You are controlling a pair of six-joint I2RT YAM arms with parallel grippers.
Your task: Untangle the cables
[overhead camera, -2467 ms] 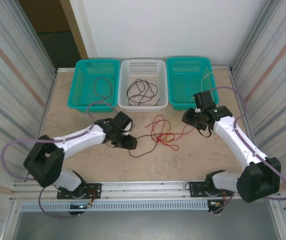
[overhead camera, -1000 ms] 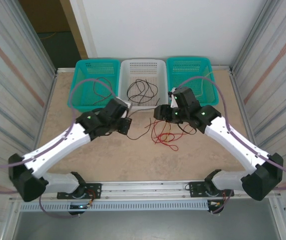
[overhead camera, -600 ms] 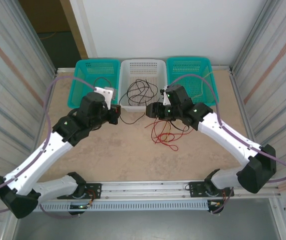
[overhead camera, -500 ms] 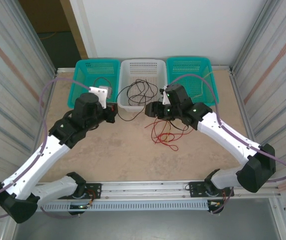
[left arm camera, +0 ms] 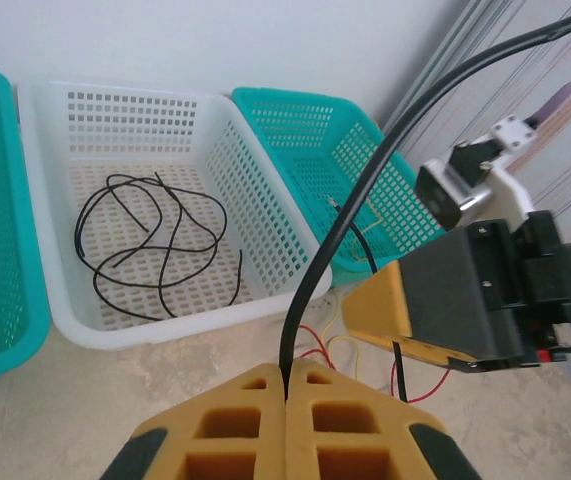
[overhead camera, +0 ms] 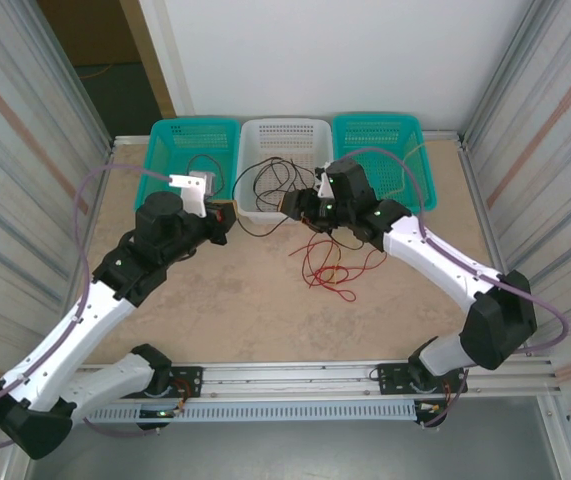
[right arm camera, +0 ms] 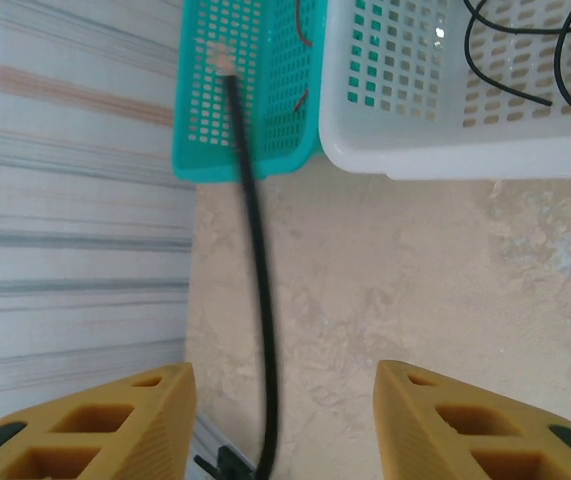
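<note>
We take the white basket (overhead camera: 265,135) as our mark. Just off its near left corner we see the left gripper (overhead camera: 227,218), its jaws pressed fully together on a black cable (left arm camera: 325,260). The cable rises out of the closed pads and bends away toward the basket's right side.

In front of the basket's near wall, toward its right half, sits the right gripper (overhead camera: 295,207). In its own wrist view its fingers (right arm camera: 170,420) stand well apart. The black cable runs up through the gap between them and touches neither. It is blurred there, and its pale tip shows in front of the left teal basket (right arm camera: 270,60), which stands against the white basket's left side. So we call this pincer wide, holding nothing.

Inside the white basket lies a loose black coil (left arm camera: 155,240). On the table (overhead camera: 195,300), in front of the basket's right half, the red cables (overhead camera: 317,265) lie tangled, with a pale yellow cable (overhead camera: 337,272) mixed in. The right teal basket (overhead camera: 380,140) stands against the white basket's right side.
</note>
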